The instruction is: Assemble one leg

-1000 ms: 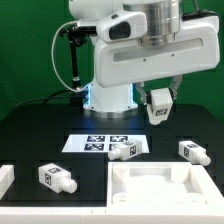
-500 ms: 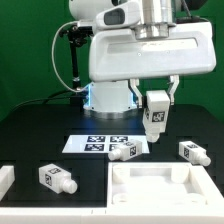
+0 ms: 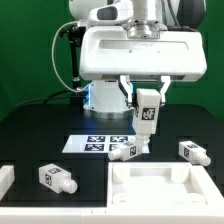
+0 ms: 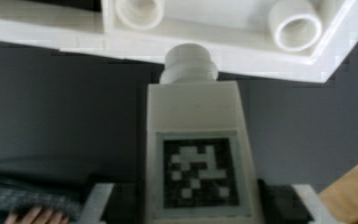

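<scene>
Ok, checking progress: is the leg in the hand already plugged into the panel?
No, the leg hangs in the hand, well above the panel.

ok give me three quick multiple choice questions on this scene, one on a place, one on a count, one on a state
1. Where is the leg that the claw has?
A flat in the panel
B in the air above the table
C on the marker board

2. How many loose legs lie on the table?
A one
B five
C three

3. The claw is
A shut on a leg
B open and empty
C out of view

Answers: B, the leg hangs clear of the table; C, three lie apart on the dark top; A, its fingers press the leg from both sides.
</scene>
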Motion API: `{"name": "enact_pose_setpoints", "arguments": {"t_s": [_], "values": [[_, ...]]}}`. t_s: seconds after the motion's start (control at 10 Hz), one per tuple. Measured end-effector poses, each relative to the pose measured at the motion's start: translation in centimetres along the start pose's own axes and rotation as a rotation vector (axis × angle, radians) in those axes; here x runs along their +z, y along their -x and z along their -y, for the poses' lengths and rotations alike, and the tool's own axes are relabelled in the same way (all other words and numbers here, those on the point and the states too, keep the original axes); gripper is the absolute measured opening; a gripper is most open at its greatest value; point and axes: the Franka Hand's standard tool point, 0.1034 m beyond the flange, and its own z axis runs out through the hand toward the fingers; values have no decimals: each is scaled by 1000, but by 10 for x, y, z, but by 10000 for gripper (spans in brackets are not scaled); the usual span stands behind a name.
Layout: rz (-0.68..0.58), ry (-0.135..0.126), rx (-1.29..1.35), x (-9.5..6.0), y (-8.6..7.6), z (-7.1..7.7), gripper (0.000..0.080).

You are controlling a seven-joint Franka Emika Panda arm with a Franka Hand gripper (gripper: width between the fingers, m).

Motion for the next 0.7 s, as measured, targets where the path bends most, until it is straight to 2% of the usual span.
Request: {"name": "enact_pose_setpoints", "arguments": {"t_s": [0.1,0.3,0.5,0.6,0.7], "values": [[36,-13,6,12,5,6,287],[94,-60,46,18,-24,20,287],[90,-97,108,28,-25,56,287],[57,-103,113,32,-23,75,287],[69,-98,88,33,-21,71,287]]}}
